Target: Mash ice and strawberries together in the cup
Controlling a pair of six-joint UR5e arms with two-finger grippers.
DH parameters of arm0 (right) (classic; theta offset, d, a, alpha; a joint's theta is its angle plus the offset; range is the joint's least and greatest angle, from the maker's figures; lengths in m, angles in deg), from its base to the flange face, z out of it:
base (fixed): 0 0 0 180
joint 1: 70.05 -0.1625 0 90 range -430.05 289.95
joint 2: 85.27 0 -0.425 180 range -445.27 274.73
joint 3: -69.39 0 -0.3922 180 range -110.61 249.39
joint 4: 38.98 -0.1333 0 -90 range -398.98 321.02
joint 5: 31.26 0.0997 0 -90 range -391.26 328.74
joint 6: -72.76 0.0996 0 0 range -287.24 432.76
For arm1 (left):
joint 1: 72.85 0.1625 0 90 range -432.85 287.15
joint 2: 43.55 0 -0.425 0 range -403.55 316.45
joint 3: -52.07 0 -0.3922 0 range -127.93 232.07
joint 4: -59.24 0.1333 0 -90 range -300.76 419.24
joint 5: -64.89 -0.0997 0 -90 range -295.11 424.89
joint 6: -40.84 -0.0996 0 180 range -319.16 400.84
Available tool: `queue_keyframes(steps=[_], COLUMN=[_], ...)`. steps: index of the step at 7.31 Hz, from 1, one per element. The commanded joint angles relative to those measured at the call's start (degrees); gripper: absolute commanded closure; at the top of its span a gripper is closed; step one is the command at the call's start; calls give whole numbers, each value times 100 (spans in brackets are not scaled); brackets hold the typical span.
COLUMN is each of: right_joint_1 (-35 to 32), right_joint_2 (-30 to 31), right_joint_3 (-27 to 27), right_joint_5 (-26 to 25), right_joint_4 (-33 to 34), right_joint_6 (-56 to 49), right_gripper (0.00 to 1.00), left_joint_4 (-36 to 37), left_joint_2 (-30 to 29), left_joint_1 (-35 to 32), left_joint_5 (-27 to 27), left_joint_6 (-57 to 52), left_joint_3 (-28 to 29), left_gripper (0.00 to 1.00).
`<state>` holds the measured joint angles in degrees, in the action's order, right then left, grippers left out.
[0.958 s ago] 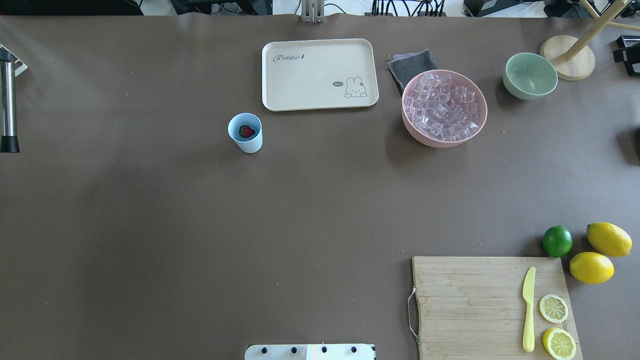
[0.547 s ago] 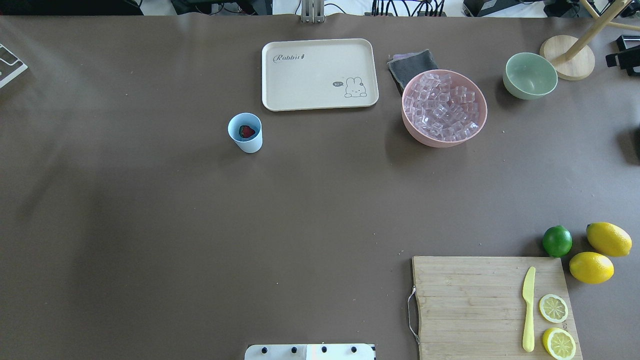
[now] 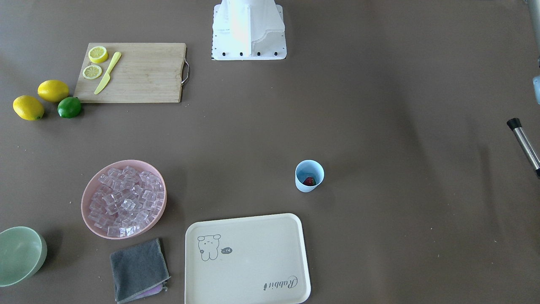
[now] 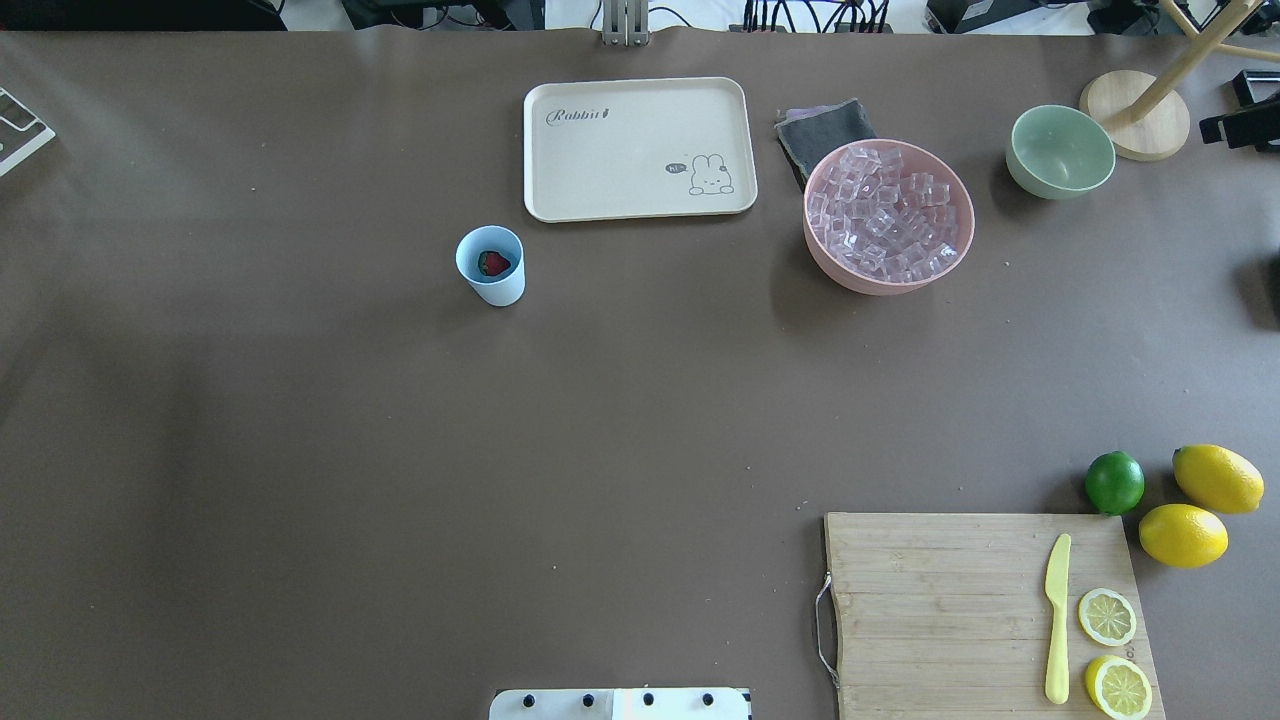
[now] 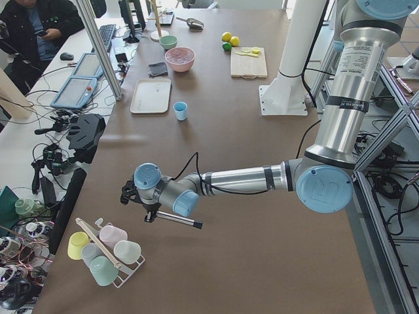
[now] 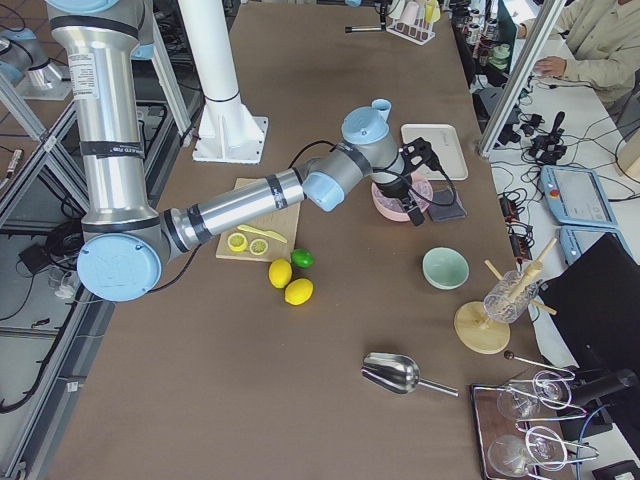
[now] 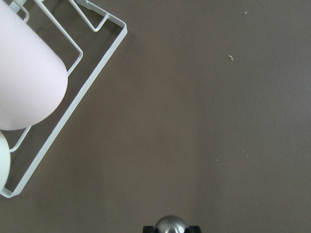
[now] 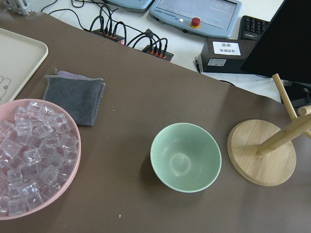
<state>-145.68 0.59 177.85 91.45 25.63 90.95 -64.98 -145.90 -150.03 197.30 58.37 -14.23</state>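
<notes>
The pale-blue cup [image 4: 503, 288] stands upright left of the tray, and the red strawberry [image 4: 494, 263] lies at its bottom [image 3: 309, 181]. Clear ice [image 4: 885, 212] fills the pink bowl [image 4: 962, 240] at the back right. In the exterior left view my left gripper [image 5: 154, 212] hovers over the table's left part, shut on a metal muddler [image 3: 523, 143] with a black tip, whose round end [image 7: 171, 225] shows in the left wrist view. My right gripper [image 6: 412, 200] hangs near the pink bowl in the exterior right view. I cannot tell whether it is open or shut.
A cream tray [image 4: 640, 148], a grey cloth [image 4: 822, 128], a green bowl [image 4: 1060, 150] and a wooden stand [image 4: 1135, 115] line the back. The cutting board [image 4: 930, 610] holds a yellow knife and lemon slices, with lemons and a lime beside it. A wire rack of cups [image 5: 105, 252] sits beside my left gripper.
The muddler that showed at the overhead view's left edge a second ago has moved out of that view. A black part at the right edge has crept slightly inward.
</notes>
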Motion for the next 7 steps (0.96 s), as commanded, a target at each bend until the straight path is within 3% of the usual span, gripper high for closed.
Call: queue_keyframes(steps=[1, 3, 7], right_joint_1=[14, 145, 172], right_joint_2=[-60, -209, -404], right_joint_3=[-44, -114, -308], right_joint_5=[-36, -184, -291], right_joint_4=[7, 33, 33], right_joint_6=[-8, -8, -8], right_gripper=[1, 1, 1], left_joint_4=[222, 703, 741], left_joint_2=[-93, -259, -391], left_joint_1=[247, 247, 273], left_joint_5=[-511, -514, -514], left_joint_6=[-4, 31, 49], left_joint_3=[143, 222, 432], left_gripper=[100, 100, 100])
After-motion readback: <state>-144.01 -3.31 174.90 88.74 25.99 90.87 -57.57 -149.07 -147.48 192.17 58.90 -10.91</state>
